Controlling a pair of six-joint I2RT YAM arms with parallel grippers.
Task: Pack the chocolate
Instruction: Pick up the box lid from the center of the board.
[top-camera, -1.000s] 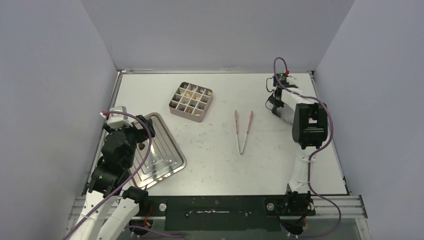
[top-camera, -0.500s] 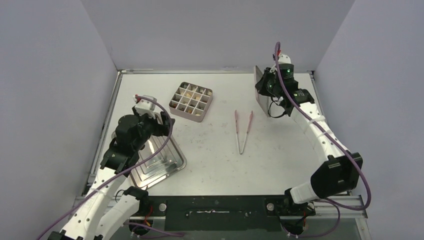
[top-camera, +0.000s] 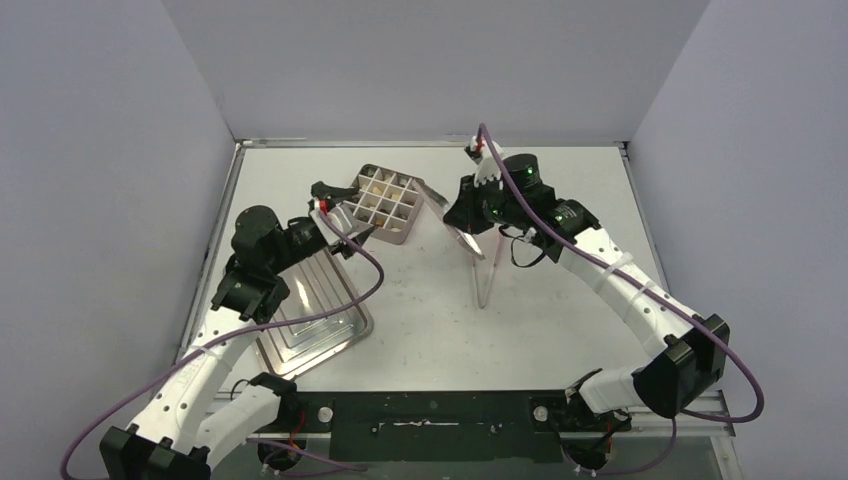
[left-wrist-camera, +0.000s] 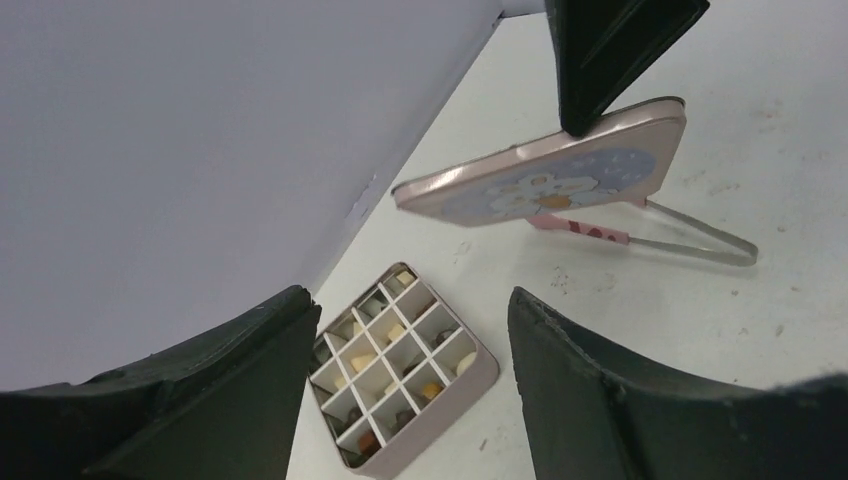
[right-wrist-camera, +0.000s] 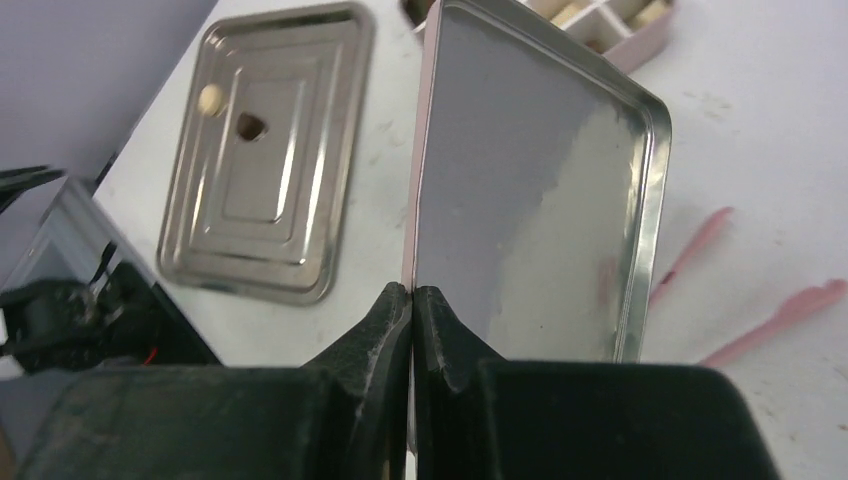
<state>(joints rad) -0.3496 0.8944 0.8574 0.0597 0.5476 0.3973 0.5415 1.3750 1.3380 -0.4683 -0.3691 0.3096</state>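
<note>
At the near left the tray (top-camera: 330, 325) lies flat on the table, and the right wrist view shows two pieces of chocolate on it, one cream and round (right-wrist-camera: 210, 97) and one dark (right-wrist-camera: 250, 125), close together at its left end. The left gripper (top-camera: 343, 212) hangs over the tray's far right corner, just at the near left edge of the tin (top-camera: 398, 236). Its fingers (left-wrist-camera: 200, 390) stand apart with nothing between them. The tin sits open at the far middle of the table, and most of its cells hold chocolate (left-wrist-camera: 432, 390) in tan, cream and brown. Just right of the tin the lid (right-wrist-camera: 540, 200) is off the table and steeply tilted, its printed face toward the left arm and its shiny inside toward the right wrist camera. The right gripper (right-wrist-camera: 412, 300) is clamped together on the lid's rim. Under and just right of the lid the pink tongs (top-camera: 485, 280) lie on the table, their joined end pointing near.
</note>
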